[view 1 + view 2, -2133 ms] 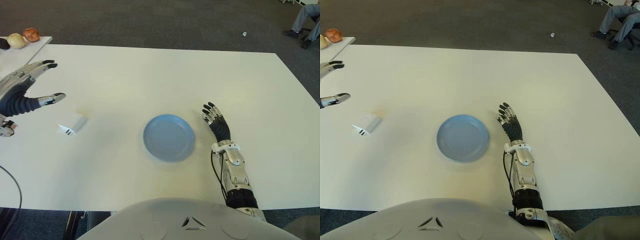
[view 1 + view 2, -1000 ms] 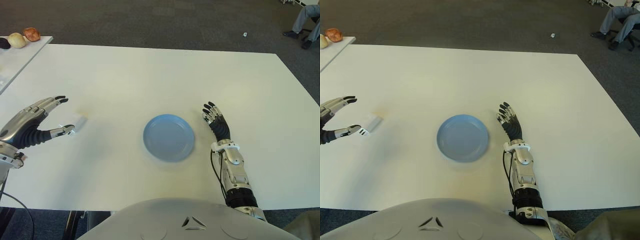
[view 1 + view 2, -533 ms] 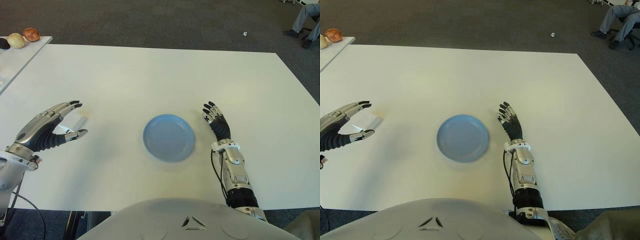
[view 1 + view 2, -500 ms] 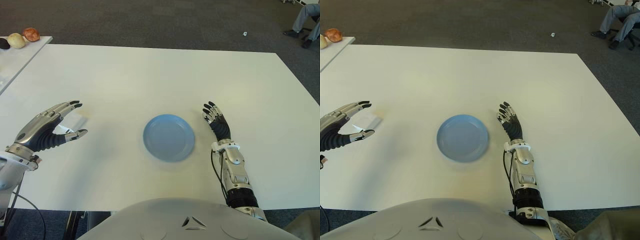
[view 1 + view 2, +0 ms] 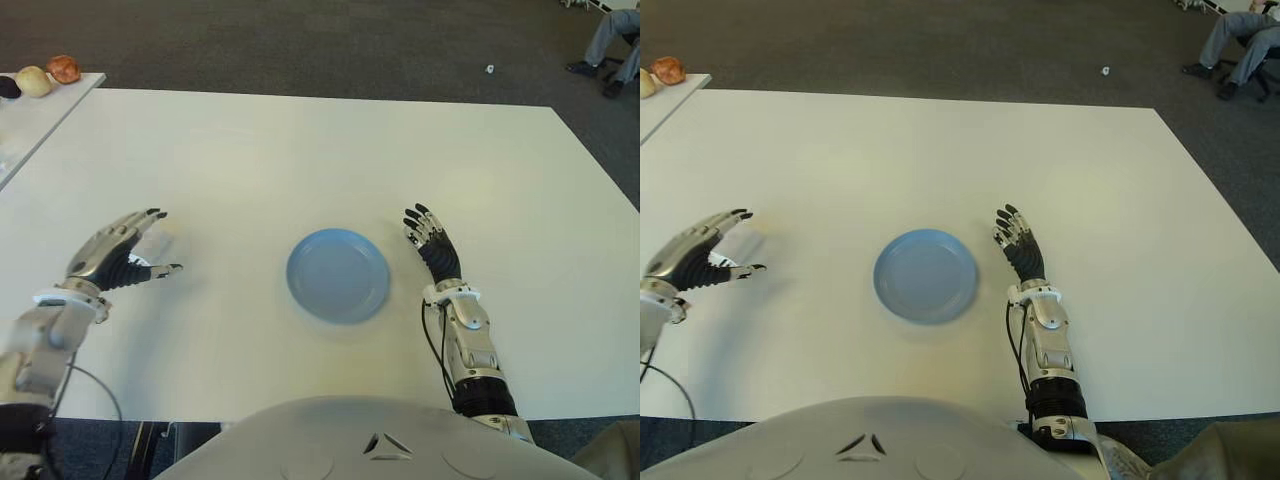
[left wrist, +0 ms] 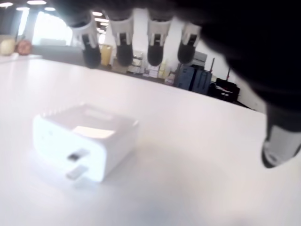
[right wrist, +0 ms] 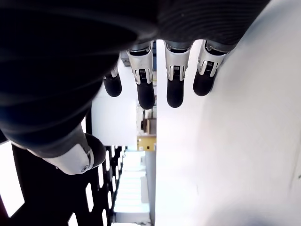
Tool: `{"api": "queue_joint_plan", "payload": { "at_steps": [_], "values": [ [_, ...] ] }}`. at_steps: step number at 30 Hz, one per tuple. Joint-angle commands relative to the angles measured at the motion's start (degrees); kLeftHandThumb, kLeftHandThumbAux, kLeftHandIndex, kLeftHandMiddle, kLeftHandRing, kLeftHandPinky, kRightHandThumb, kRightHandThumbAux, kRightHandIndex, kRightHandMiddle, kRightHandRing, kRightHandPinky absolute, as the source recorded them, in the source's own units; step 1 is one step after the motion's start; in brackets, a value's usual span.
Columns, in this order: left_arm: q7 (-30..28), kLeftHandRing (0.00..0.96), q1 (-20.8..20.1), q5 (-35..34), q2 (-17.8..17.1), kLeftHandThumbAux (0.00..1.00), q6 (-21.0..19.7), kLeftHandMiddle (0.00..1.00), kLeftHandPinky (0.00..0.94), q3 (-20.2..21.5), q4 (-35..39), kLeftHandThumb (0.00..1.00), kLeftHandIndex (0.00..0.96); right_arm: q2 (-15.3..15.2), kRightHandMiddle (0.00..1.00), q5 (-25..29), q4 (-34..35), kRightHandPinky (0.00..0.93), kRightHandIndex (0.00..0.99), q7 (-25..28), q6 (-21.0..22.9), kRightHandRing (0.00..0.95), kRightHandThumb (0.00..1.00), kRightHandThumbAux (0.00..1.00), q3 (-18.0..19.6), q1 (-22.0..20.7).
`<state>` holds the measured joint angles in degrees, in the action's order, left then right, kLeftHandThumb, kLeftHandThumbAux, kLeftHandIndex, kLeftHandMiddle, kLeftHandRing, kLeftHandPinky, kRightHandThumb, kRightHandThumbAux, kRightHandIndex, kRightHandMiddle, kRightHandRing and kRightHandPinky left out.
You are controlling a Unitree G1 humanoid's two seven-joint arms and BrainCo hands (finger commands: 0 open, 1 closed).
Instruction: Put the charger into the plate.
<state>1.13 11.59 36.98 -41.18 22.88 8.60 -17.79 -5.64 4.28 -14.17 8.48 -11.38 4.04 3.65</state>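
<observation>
A small white charger (image 6: 84, 141) lies on the white table (image 5: 300, 160) at the left, its prongs pointing toward me. My left hand (image 5: 157, 242) hovers over it, open, with the fingers (image 6: 123, 44) on the charger's far side and the thumb (image 6: 281, 143) on its near side; nothing touches it. In the eye views the hand hides most of the charger (image 5: 743, 243). A round blue plate (image 5: 338, 275) sits empty at the table's middle. To the right of the plate is my right hand (image 5: 426, 232), open with its fingers stretched out.
A second white table (image 5: 40, 110) at the far left carries a few round brownish items (image 5: 35, 80). A seated person's legs (image 5: 612, 40) show at the back right on dark carpet. The table's near edge runs just in front of my body.
My left hand dropped from high at the far left and moved in toward the charger, now bracketing it with open fingers. The charger, plate and right hand stayed put.
</observation>
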Motion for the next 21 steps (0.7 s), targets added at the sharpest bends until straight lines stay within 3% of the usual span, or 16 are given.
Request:
{"api": "queue_joint_plan", "payload": {
  "at_steps": [1, 9, 21],
  "values": [
    [2.82, 0.031, -2.34, 0.49, -0.16, 0.584, -0.26, 0.016, 0.062, -2.72, -4.91, 0.128, 0.0, -0.17, 0.154, 0.74, 0.52, 0.04, 0.018, 0.49, 0.11, 0.115, 0.0, 0.619, 0.48, 0.52],
    [-1.29, 0.006, -0.18, -5.97, 1.04, 0.584, -4.98, 0.001, 0.036, -2.11, -2.84, 0.074, 0.0, -0.45, 0.151, 0.9, 2.13, 0.04, 0.017, 0.84, 0.78, 0.113, 0.0, 0.619, 0.96, 1.3],
    [-3.82, 0.0, 0.99, -11.66, 1.26, 0.538, -10.28, 0.0, 0.027, -2.51, -0.16, 0.079, 0.0, -0.76, 0.153, 1.29, 3.71, 0.045, 0.013, 1.18, 1.97, 0.116, 0.0, 0.62, 1.64, 1.99]
  ]
}}
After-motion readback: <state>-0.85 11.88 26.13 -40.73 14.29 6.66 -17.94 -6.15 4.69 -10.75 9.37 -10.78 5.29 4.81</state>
